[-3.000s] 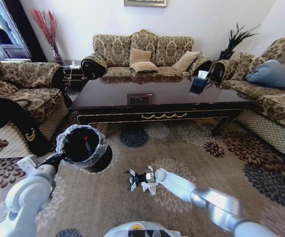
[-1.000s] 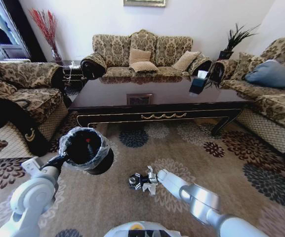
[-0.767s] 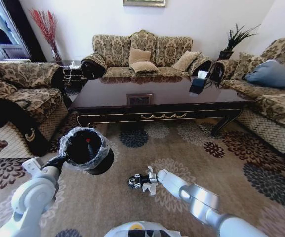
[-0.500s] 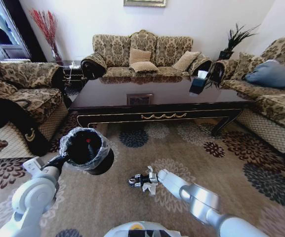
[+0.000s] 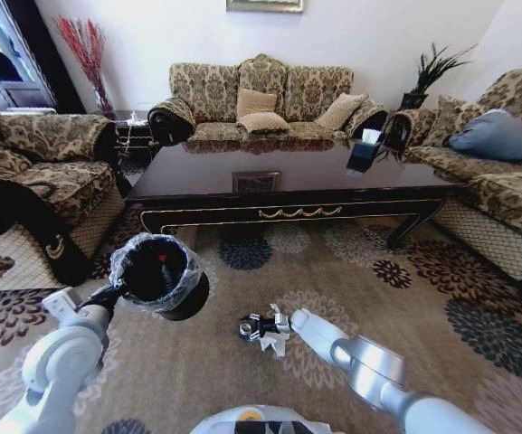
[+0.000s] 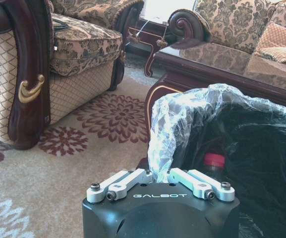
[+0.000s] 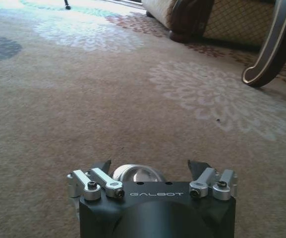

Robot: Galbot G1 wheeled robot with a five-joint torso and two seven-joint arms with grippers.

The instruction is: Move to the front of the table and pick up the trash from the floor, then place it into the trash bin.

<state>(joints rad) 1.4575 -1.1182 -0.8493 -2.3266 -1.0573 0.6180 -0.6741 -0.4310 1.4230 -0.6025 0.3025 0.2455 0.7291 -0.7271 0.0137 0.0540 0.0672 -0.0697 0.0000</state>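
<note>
In the lower left of the head view the left tool is clamped on the liner-wrapped rim of the trash bin, holding it tilted with its mouth open toward the camera; a bottle with a red cap already lies inside. At lower centre the right tool is low over the carpet, its two fingers spread wide on either side of a small round can that sits between them, not yet squeezed; a scrap of white tissue lies just beside the wrist. The dark wooden coffee table fills the middle of the frame, with sofas behind and to both sides. The likely trouble from here is the can: it is round and smooth, so if the fingers close off-centre it could roll or squirt out across the carpet. The fingertips are also close to the pile and could drag on it as they close. Because the bin hangs from a pinch on its thin plastic liner and rim, it could slip or swing, and a drop from the side might miss its mouth.
</note>
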